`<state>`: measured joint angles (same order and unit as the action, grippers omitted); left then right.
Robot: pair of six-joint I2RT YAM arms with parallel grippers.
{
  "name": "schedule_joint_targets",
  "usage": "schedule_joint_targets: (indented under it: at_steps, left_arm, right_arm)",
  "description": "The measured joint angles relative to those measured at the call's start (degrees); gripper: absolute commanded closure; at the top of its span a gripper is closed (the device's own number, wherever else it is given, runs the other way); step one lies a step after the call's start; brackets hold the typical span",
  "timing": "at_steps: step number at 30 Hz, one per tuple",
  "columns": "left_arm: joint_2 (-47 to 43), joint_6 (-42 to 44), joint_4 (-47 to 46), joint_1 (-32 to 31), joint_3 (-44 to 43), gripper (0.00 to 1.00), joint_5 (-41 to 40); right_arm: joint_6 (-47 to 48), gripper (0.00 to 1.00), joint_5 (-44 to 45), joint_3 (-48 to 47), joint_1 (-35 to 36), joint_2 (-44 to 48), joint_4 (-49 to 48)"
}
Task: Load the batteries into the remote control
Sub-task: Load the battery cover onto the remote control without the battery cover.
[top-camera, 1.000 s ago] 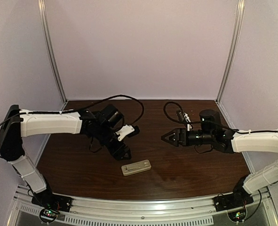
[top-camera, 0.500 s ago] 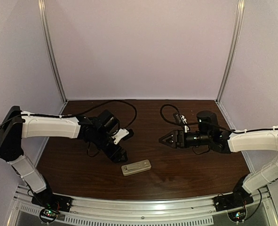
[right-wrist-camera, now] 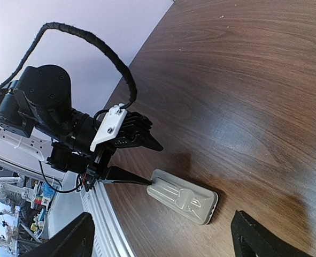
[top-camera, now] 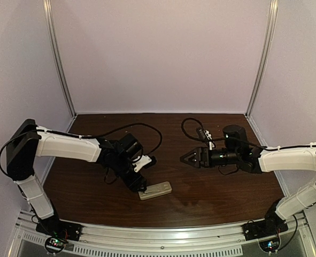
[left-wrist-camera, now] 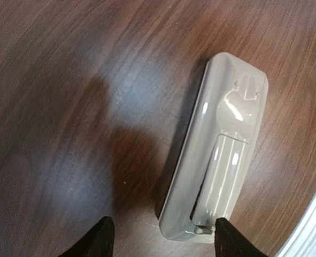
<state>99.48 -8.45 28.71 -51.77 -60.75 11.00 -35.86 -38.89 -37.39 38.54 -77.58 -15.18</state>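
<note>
From above, the remote [top-camera: 155, 190] lies near the table's [top-camera: 216, 198] front edge with no batteries in sight; my left wrist view shows the left gripper [left-wrist-camera: 163, 241] part-open and empty, astride the remote's end; the right wrist view shows the right gripper [right-wrist-camera: 163, 235] wide open and empty, so I judge loading not yet begun.

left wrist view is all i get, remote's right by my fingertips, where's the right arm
observer: The right gripper hovers over the table, beyond the remote and toward the right side, apart from it.
operator: holding anything
observer: No, its fingers stand open with nothing between them.
operator: where on the table is the remote
observer: Near the front edge, about midway between the two arm bases.
</note>
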Motion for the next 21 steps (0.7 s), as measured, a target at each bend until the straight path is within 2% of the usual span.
schedule_joint_targets:
  at_steps: [6,21]
  left_arm:
    - [2.23,-0.07,-0.17,-0.5,-0.33,0.42,-1.73]
    - [4.5,-0.07,-1.9,-3.48,-2.91,0.4,-5.7]
  right_arm:
    - [0.7,0.1,0.04,0.0,0.0,0.0,1.14]
    - [1.79,0.08,0.44,0.0,0.0,0.31,3.43]
